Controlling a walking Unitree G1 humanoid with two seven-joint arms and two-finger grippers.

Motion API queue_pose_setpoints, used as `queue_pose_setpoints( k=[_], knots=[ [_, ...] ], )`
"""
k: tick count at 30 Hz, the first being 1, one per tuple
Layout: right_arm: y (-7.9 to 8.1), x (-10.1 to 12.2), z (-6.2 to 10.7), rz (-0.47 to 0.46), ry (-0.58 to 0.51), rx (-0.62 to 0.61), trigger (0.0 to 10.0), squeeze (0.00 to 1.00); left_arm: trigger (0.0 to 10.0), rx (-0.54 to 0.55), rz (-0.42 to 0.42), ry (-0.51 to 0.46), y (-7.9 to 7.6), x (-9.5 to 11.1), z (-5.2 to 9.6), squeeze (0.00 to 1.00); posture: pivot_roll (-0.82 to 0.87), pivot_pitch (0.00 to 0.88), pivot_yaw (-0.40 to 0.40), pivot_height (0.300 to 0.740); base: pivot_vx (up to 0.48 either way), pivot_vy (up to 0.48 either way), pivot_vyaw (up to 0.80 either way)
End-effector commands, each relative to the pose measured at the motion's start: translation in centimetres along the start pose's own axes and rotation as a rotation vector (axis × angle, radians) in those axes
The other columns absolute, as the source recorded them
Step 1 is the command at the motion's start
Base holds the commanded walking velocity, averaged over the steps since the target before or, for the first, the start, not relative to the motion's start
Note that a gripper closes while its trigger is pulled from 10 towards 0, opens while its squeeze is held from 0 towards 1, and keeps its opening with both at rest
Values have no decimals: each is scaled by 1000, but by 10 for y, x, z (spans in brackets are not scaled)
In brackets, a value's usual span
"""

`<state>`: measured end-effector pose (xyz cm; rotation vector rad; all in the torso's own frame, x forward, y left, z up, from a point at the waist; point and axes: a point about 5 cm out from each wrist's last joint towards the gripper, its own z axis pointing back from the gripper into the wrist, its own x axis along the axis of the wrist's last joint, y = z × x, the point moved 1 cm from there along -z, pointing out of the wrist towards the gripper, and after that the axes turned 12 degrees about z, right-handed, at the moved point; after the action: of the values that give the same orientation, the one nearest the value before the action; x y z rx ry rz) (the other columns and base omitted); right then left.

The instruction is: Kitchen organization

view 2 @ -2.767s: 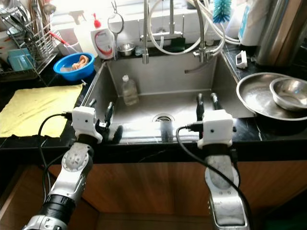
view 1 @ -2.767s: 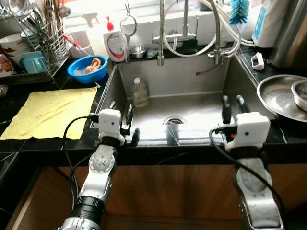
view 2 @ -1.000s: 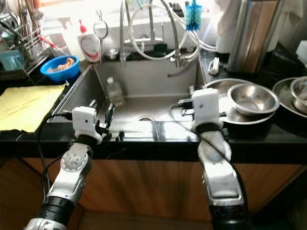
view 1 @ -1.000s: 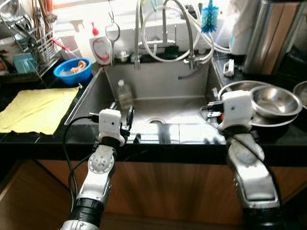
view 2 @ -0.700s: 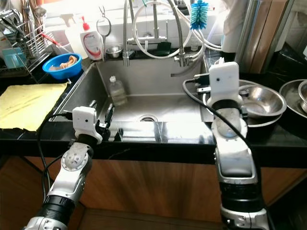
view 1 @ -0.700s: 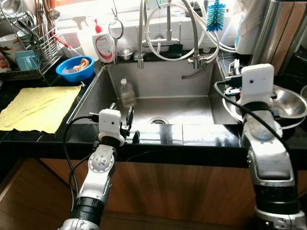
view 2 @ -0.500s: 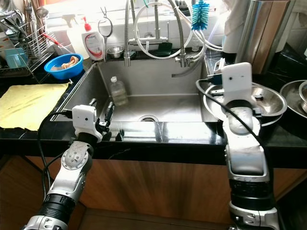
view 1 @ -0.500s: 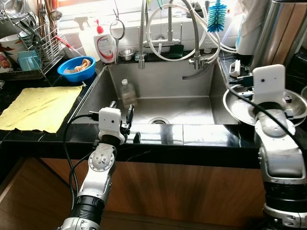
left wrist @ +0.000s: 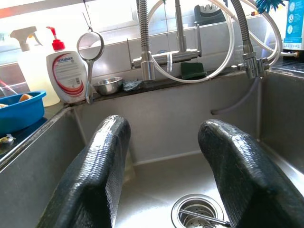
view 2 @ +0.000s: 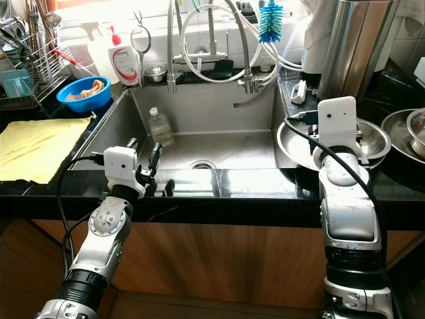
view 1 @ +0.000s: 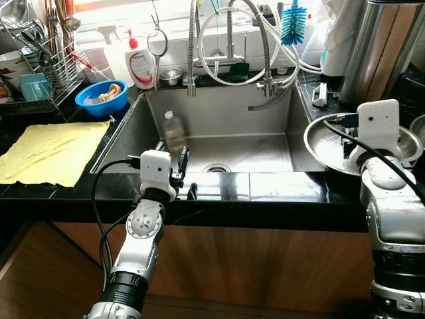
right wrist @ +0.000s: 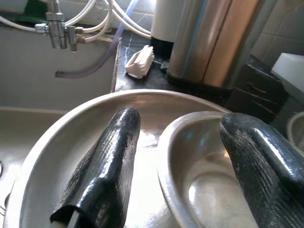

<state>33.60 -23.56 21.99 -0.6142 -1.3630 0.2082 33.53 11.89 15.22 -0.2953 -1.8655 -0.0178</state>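
Observation:
A large steel pan (right wrist: 71,156) lies on the black counter right of the sink, with a smaller steel bowl (right wrist: 213,175) resting in it. My right gripper (right wrist: 183,121) hovers open just above them. One finger is over the pan and the other over the bowl, so the bowl's near rim sits between them. My left gripper (left wrist: 166,128) is open and empty at the front edge of the steel sink (view 1: 265,149). A clear plastic bottle (view 1: 174,131) stands inside the sink at its left side.
A yellow cloth (view 1: 50,149), a blue bowl (view 1: 101,95), a soap bottle (view 1: 140,63) and a dish rack (view 1: 40,60) are left of the sink. Faucets and hoses (view 1: 229,40) rise behind it. A tall steel canister (view 1: 368,46) and another steel dish (view 2: 408,129) stand at the right.
My right arm has swung from the sink's front edge rightward to above the pan and bowl. The head camera has shifted. The left gripper has stayed at the sink edge.

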Motion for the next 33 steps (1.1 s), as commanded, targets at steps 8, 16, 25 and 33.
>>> queue_pose_setpoints(
  k=[8,16,25,33],
  knots=[
    [-2,2,-6,-28,45,19,10000,0,10000,24,4,7,6,-1,0,0,-311,0,122,740,0,0,0],
    [-1,1,-10,-64,61,42,10000,0,10000,22,3,10,6,-2,0,0,-310,0,124,740,0,0,0],
    [1,-1,-12,-97,77,68,10000,0,10000,6,4,18,4,-3,0,0,-309,0,125,740,0,0,0],
    [1,1,-14,-133,73,71,0,0,10000,-10,6,22,2,-4,-1,0,-307,0,128,740,0,0,0]
  ],
)
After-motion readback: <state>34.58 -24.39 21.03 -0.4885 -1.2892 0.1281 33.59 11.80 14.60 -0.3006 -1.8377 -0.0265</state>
